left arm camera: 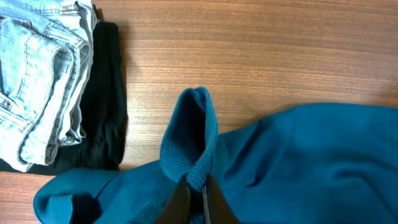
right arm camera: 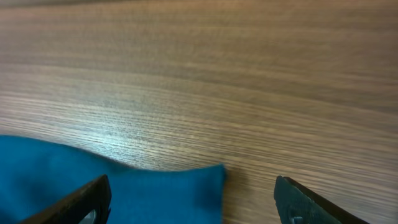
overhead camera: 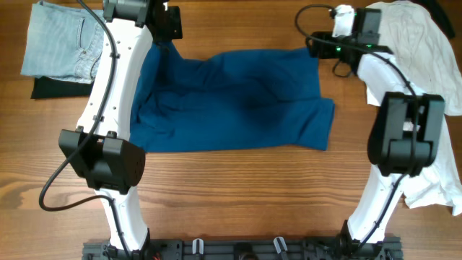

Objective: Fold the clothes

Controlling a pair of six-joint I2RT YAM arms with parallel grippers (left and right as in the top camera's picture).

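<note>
A blue garment [overhead camera: 238, 97] lies spread across the middle of the wooden table. My left gripper [left arm camera: 196, 190] is shut on a ribbed edge of the blue garment [left arm camera: 193, 143] at its far left corner, seen in the overhead view under the left wrist [overhead camera: 160, 40]. My right gripper [right arm camera: 189, 202] is open, its fingers straddling the far right corner of the blue garment [right arm camera: 180, 186] just above the table; in the overhead view it is at the garment's top right corner [overhead camera: 317, 50].
Folded light blue jeans [overhead camera: 61, 43] rest on a black garment [overhead camera: 54, 88] at the far left; both show in the left wrist view [left arm camera: 43, 81]. A white garment [overhead camera: 422, 50] is heaped at the right edge, with more white cloth [overhead camera: 440, 184] lower right.
</note>
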